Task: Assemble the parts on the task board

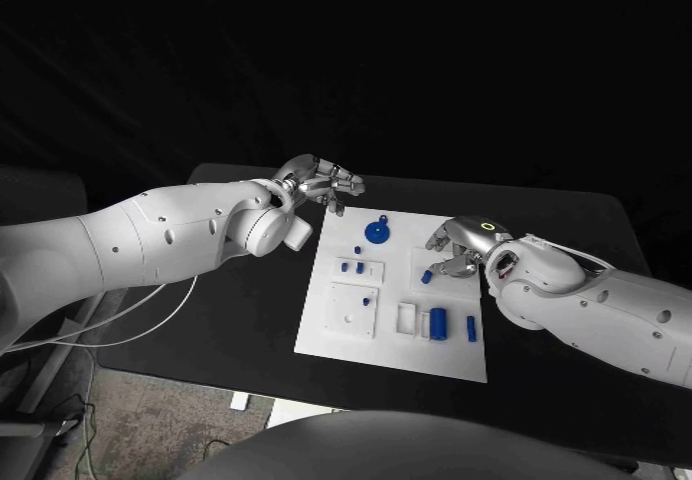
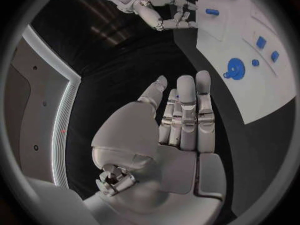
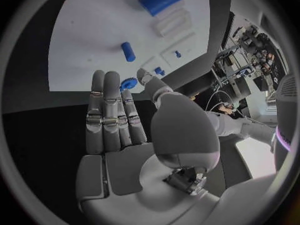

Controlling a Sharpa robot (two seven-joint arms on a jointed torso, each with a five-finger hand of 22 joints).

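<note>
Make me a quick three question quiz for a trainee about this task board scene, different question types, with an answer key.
1. True or false: the left robot hand is holding a blue part.
2. Which side of the task board is the right robot hand at, as the head camera sees it? A) left edge B) right edge C) near edge
3. Fill in: the round blue part lies near the board's ____ edge, away from the robot.

Key
1. False; its fingers are apart and it holds nothing.
2. B
3. far
</note>
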